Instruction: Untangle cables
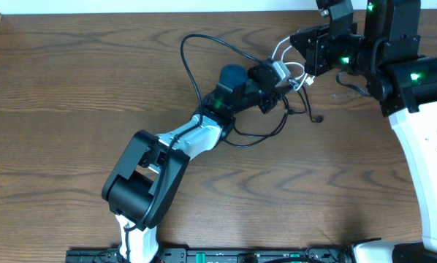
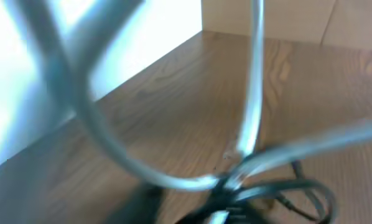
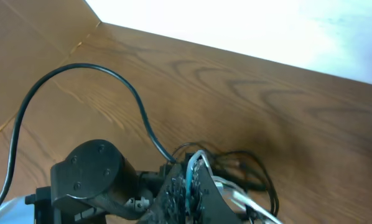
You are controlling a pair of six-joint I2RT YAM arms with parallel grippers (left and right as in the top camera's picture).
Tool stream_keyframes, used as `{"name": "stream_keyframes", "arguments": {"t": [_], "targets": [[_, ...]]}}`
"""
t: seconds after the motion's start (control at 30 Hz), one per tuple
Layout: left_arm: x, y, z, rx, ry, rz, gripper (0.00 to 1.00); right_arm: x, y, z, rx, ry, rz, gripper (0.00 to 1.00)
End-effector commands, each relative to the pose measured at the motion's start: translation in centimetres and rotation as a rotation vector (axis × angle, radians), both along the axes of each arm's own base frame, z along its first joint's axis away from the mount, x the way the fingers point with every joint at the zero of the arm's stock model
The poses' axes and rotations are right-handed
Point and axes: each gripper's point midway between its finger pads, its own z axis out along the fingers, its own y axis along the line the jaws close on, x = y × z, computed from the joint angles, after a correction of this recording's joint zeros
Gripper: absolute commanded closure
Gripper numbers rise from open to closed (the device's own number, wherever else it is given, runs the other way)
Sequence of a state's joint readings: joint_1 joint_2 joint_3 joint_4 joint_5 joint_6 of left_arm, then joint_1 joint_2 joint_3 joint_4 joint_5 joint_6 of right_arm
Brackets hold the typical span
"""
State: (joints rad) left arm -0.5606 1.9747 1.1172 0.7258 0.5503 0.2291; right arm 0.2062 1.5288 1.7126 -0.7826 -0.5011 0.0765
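Note:
The white cable (image 1: 297,76) loops between both grippers at the table's back centre. My right gripper (image 1: 303,58) is shut on it; in the right wrist view its dark fingers (image 3: 173,193) pinch the white cable (image 3: 198,155). The black cable (image 1: 256,141) hangs below the left gripper and ends in a small plug (image 1: 318,118). My left gripper (image 1: 275,75) sits where the two cables cross. In the blurred left wrist view the white cable (image 2: 254,93) arcs close to the lens over the black cable (image 2: 304,185), and the jaws are a dark smear.
The left arm (image 1: 149,175) stretches diagonally from the front edge to the centre. The right arm (image 1: 423,131) runs along the right side. A pale wall borders the table's far edge (image 3: 248,56). Bare wooden tabletop (image 1: 72,109) lies to the left.

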Motion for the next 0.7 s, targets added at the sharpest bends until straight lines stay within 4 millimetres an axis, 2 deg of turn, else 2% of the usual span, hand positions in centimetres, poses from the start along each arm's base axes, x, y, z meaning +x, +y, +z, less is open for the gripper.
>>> {"name": "stream_keyframes", "arguments": {"t": [0.0,0.03,0.17,0.3,0.4,0.5,0.67], "targets": [[0.4,0.2,0.0,-0.004,0.009,0.011,0.88,-0.1,-0.1,0.2,0.011,0.003,-0.004,0.99],[0.5,0.4,-0.1,0.000,0.014,0.014,0.92,-0.1,-0.1,0.3,0.011,0.002,-0.004,0.99],[1.2,1.5,-0.9,0.004,0.069,0.043,0.92,0.3,-0.7,0.3,0.001,-0.006,-0.031,0.99],[2.4,3.8,-2.3,0.000,0.189,0.110,0.92,1.2,-2.9,0.2,0.002,0.002,-0.102,0.99],[3.3,6.2,-3.6,0.004,0.289,0.165,0.92,2.2,-6.1,0.1,0.021,0.025,-0.207,0.99],[3.1,7.9,-4.2,0.020,0.355,0.169,0.92,3.0,-9.7,0.0,0.027,0.037,-0.321,0.99],[2.8,10.6,-4.1,0.046,0.439,0.209,0.92,4.0,-18.3,-1.0,-0.013,0.061,-0.619,0.99]]}}
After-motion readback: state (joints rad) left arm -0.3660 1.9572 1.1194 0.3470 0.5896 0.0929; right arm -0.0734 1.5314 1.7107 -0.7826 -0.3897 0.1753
